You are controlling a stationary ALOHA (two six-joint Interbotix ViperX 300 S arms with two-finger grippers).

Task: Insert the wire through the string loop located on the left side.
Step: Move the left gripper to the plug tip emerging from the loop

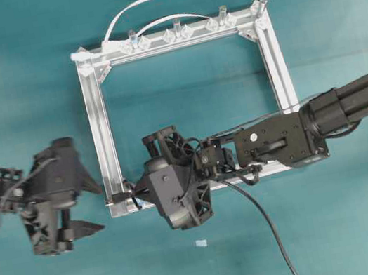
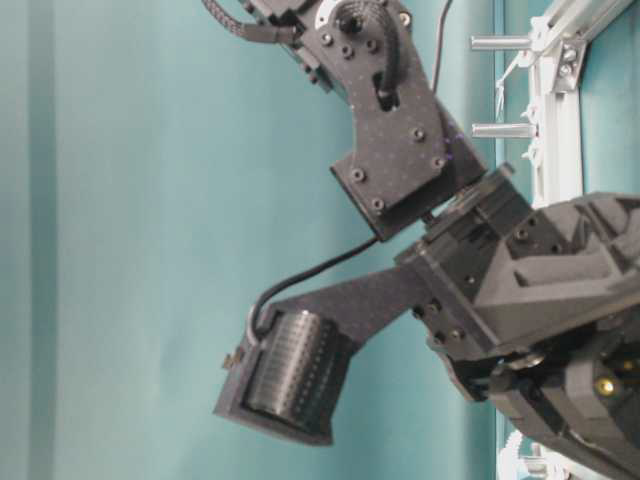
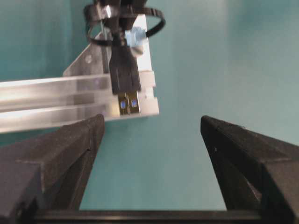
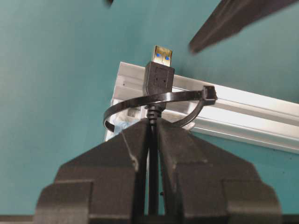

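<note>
Already through the string loop (image 4: 156,100): plug of the wire (image 3: 126,77), long axis aimed at the spread left tool (image 1: 82,209) just beyond the frame (image 1: 99,124) corner. Right tool (image 4: 152,135) pinching the wire behind the loop. Left nearer the tip.

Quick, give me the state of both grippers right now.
Left gripper: open, holding nothing.
Right gripper: shut on the wire, whose USB plug pokes through the string loop.

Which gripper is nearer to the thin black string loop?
Right. The right gripper sits at the thin black string loop, holding the wire through it; the open left gripper faces it, apart.
</note>
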